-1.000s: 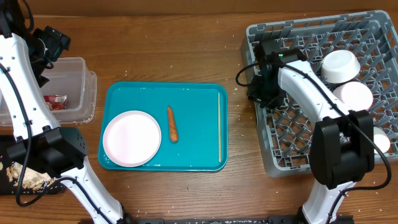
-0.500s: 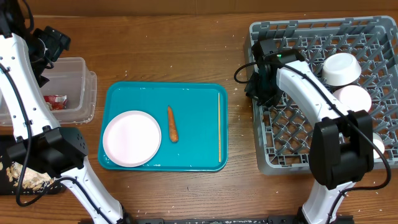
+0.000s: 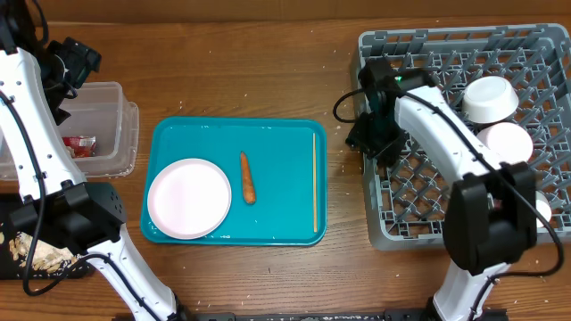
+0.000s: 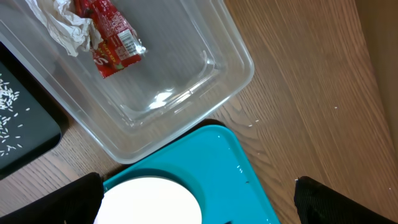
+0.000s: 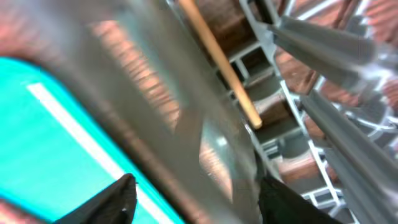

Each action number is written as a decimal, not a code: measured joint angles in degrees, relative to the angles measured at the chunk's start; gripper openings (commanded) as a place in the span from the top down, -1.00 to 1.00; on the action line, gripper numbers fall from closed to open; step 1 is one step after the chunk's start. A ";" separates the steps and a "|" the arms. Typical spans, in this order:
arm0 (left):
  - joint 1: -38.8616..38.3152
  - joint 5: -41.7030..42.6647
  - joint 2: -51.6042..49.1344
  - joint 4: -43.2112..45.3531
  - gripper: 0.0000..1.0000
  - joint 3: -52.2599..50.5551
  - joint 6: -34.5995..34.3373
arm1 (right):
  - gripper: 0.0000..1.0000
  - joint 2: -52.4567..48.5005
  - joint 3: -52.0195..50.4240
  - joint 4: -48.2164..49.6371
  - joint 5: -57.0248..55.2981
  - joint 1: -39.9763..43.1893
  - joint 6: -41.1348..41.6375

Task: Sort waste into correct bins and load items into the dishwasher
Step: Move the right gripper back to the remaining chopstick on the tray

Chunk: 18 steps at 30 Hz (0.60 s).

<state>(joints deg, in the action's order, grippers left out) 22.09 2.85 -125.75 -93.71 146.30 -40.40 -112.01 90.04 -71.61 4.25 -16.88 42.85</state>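
The white plate (image 3: 189,198), the orange carrot (image 3: 247,176) and one wooden chopstick (image 3: 315,178) lie on the teal tray (image 3: 277,147). Two white bowls (image 3: 488,96) and the cup (image 3: 546,203) sit in the grey dish rack (image 3: 446,62). My right gripper (image 3: 370,138) is open and empty, its jaws astride the rack's left wall (image 5: 186,124). A second chopstick (image 5: 217,62) lies inside the rack. My left gripper (image 3: 78,61) is open and empty high above the clear tub (image 3: 111,125). The tub holds the red wrapper (image 4: 111,37) and the tissue (image 4: 65,22).
The black tray (image 3: 13,259) with rice scraps (image 3: 40,254) sits at the front left, partly under the left arm's base. The teal tray's corner (image 4: 217,162) and the plate (image 4: 149,202) show below the left gripper (image 4: 199,205). The right wrist view is blurred.
The dish rack has shifted a little right and squared up. My right gripper has moved toward the front along the rack's left wall. The left arm has not moved.
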 measured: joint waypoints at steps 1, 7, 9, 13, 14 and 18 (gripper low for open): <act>0.00 -0.02 0.00 0.02 -1.00 0.00 0.00 | -0.36 1.01 1.09 -0.74 0.04 -0.04 0.04; 0.00 0.00 0.00 0.00 -1.00 0.00 0.00 | -0.35 8.39 5.95 -1.25 1.86 -1.14 -4.31; 0.00 0.00 0.00 0.00 -0.99 0.00 0.00 | -0.50 9.94 6.40 1.86 3.02 -4.33 -8.17; 0.00 0.00 0.00 0.00 -1.00 0.00 0.00 | -0.74 9.46 5.99 9.20 2.36 -12.85 -13.64; 0.00 0.00 0.00 0.00 -1.00 0.00 0.00 | -0.75 9.29 5.51 10.40 1.01 -15.15 -14.32; 0.00 0.00 0.00 0.02 -1.00 0.00 0.00 | -0.74 6.78 3.13 12.41 -3.80 -20.17 -13.64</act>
<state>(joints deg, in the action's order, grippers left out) 22.09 2.85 -125.75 -93.69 146.30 -40.40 -105.23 93.17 -59.20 0.45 -37.06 29.21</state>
